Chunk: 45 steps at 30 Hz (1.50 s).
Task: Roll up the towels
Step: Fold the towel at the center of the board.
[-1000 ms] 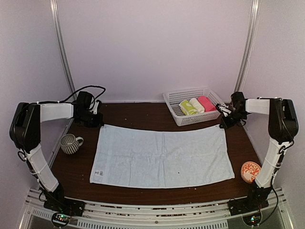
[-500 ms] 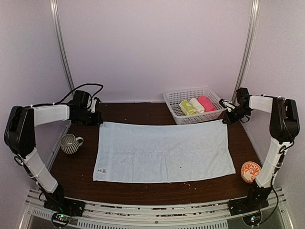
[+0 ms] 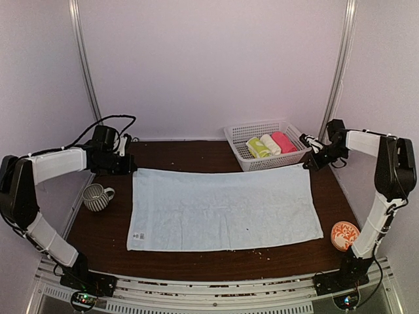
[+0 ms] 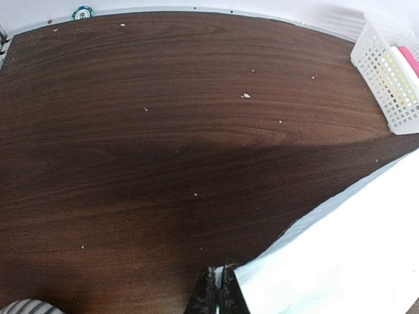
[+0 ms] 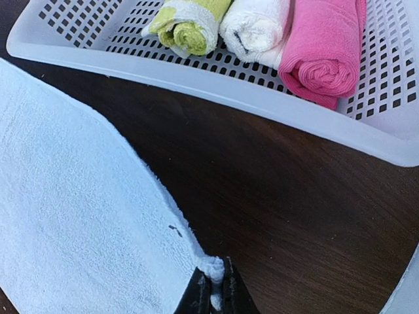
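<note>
- Four towels to account for, so big one first: pale blue towel [image 3: 226,209] spread out flat over the dark wood table [image 3: 183,152], filling most of the middle of the top view, small label tag near its lower left corner.
- Left gripper [image 4: 218,281] clenched tight, bottom centre of the left wrist view, pinching that towel's corner. Cloth fanning off from the fingers toward the lower right of the frame.
- From the top camera, same grab showing at the towel's upper left corner.
- Right gripper [image 5: 214,275] also clamped down, bottom centre of the right wrist view, with a little tuft of the towel's corner squeezed between the fingers. Rest of the pale blue cloth covering the left side of that frame.
- Up top, that pinch sitting at the towel's upper right corner, so both far corners held and the far edge stretched between them, sagging a bit in the middle.
- White mesh basket [image 3: 272,163] in the upper right of the top view, just past the towel's far edge and close to the right gripper.
- Inside it, three rolls side by side: yellow-green towel [image 5: 186,23] already rolled up on the left, cream roll [image 5: 255,29] in the middle, pink roll [image 5: 324,49] on the right, each touching its neighbour.
- Striped mug [image 3: 97,196] standing upright at the left of the top view, near the towel's left edge but not touching.
- Orange patterned dish [image 3: 344,235] at the lower right, beside the right arm, clear of the towel.
- Loads of pale crumbs scattered over the bare wood in the left wrist view.
</note>
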### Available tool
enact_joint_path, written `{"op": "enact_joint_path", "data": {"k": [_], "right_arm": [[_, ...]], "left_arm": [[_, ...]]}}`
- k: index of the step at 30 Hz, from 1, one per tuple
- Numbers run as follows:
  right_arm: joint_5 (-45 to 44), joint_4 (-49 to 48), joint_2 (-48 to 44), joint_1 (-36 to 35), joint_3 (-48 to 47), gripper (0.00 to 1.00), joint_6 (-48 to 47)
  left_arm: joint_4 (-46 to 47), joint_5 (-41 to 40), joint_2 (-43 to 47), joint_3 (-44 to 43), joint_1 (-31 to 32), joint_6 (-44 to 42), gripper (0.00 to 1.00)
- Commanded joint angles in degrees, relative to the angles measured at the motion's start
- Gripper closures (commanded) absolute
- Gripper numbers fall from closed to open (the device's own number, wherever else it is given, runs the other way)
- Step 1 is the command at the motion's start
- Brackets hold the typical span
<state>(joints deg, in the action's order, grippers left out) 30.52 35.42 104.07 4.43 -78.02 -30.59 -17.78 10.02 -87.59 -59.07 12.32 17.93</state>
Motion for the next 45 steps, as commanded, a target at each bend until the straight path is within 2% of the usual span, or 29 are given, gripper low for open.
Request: {"op": "enact_joint_path", "data": {"k": [1,24,34,45], "right_arm": [[1.9,1.8,-2.9,0.2,2.8,0.94,-2.4],[6.2,10.4,-11.3,4.7,8.8,0.94,-11.5],[8.9,13.4,-14.5,7.0,12.2,0.94,-16.2],[9.1,20.0,-19.8,7.8,21.9,0.94,-30.3]], "left_arm": [[-0.9,0.3,2.3,0.9,-0.2,0.3,1.00],[-11.7,2.4,10.5,3.9,-0.1,-0.7,1.00],[-16.3,0.9,13.3,7.1,-0.1,0.5,1.00],[-22.4,4.2,18.4,11.5,-0.1,1.8,1.00]]}}
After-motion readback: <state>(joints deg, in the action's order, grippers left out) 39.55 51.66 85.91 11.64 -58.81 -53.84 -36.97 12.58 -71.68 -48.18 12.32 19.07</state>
